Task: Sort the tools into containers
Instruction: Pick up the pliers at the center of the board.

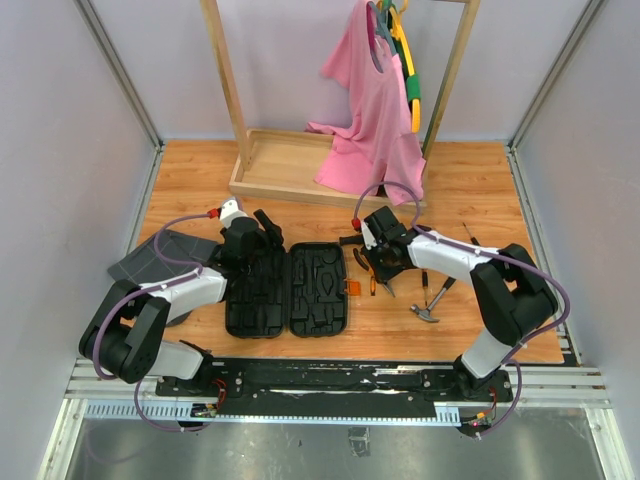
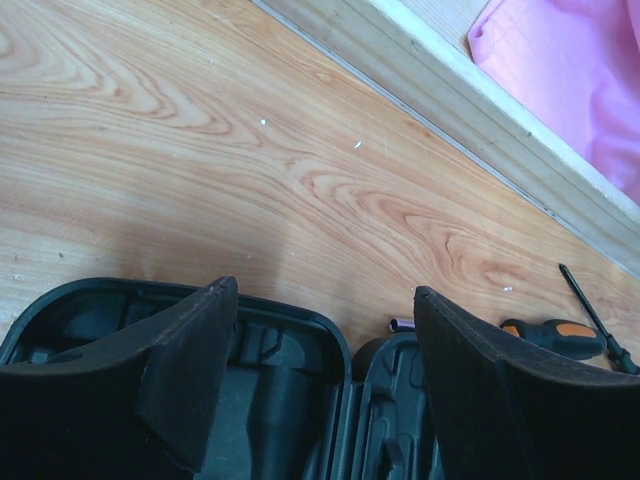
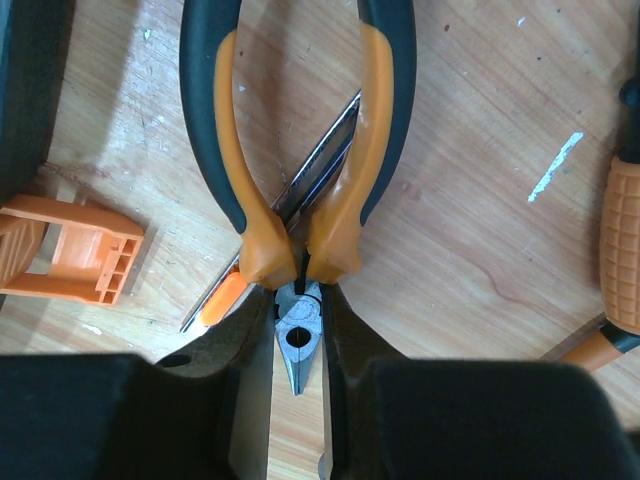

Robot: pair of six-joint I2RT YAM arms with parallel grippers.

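The right gripper (image 3: 298,345) has its fingers drawn in on the steel head of the pliers (image 3: 262,252), pinching it just below the pivot as far as the wrist view shows. The orange-and-black handles splay away across the table (image 1: 480,200). The pliers lie flat to the right of the open tool case (image 1: 290,290), near its orange latch (image 3: 75,250) and on top of a thin steel shaft (image 3: 325,160) that runs diagonally beneath them. Held by the nose alone, the long handles will likely sag or swing, so the grip should be firm before any lift. The rise should be straight up, so the crossing shaft is not dragged along. From there, a low, slow carry leftward over the latch seems wise, with the handles turned to match a moulded slot before lowering. The hammer (image 1: 432,300) and a second orange handle (image 3: 622,230) lie to the right, clear of that path. The left gripper (image 2: 325,292) hangs over the case's far rim with its fingers spread and empty, placed to steady the case if it shifts.
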